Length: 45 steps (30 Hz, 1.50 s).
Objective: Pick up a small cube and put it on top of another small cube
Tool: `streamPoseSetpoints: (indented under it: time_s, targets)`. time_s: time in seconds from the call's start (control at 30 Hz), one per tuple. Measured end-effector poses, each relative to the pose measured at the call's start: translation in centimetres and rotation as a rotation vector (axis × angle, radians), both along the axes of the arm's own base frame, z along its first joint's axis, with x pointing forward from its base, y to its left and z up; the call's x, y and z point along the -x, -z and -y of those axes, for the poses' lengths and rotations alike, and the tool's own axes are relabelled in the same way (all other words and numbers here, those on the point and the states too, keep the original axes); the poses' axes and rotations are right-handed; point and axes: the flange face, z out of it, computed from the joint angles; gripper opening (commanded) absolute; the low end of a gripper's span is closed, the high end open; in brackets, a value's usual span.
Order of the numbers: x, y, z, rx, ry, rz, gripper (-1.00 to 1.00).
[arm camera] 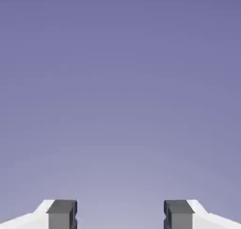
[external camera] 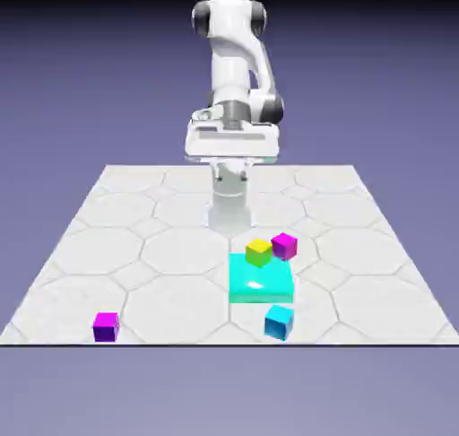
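The small cyan-blue cube sits near the table's front edge, just in front of a large flat cyan block. The small magenta-pink cube stands at that block's far right corner. My gripper hangs high above the table's far half, well away from both cubes. In the hand view the gripper is open. Its grey fingertips stand wide apart with only the blue-violet backdrop between them. No cube shows in the hand view.
The large flat cyan block lies right of the table's middle, with a yellow-green cube at its far edge. A magenta cube with violet sides sits at the front left. The robot's base stands behind the block.
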Motion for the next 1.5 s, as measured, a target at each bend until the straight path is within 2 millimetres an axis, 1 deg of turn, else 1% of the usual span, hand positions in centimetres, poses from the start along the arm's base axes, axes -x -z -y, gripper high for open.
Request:
streamPoseSetpoints:
  time_s: [0.13, 0.27, 0.4, 0.53, 0.67, 0.83, 0.87, 0.9, 1.0, 1.03, 1.1, 1.23, 1.37, 1.5]
  targets:
    - [-3.2, 2.8, -2.0, 0.082, -0.13, -0.143, 0.0]
    - [-6.0, 6.1, -4.2, 0.164, -0.266, -0.284, 0.0]
    - [-8.4, 9.9, -6.7, 0.248, -0.408, -0.423, 0.0]
    - [-10.2, 14.2, -9.1, 0.333, -0.552, -0.56, 0.0]
    - [-11.5, 18.8, -11.2, 0.416, -0.694, -0.698, 0.0]
    - [-12.2, 25.0, -13.9, 0.521, -0.876, -0.872, 0.0]
    - [-12.2, 25.6, -14.1, 0.531, -0.894, -0.89, 0.0]
    - [-12.2, 25.6, -14.1, 0.531, -0.894, -0.89, 0.0]
    - [-11.9, 30.8, -13.4, 0.532, -0.894, -0.89, 0.0]
    - [-11.7, 32.5, -13.1, 0.531, -0.894, -0.89, -1.0]
    - [-11.7, 32.5, -13.1, 0.531, -0.895, -0.89, -1.0]
    - [-12.2, 25.6, -14.2, 0.53, -0.895, -0.89, -1.0]
    - [-8.5, 22.2, -15.6, 0.442, -0.818, -0.899, -1.0]
    - [-4.4, 19.2, -16.7, 0.375, -0.742, -0.912, -1.0]
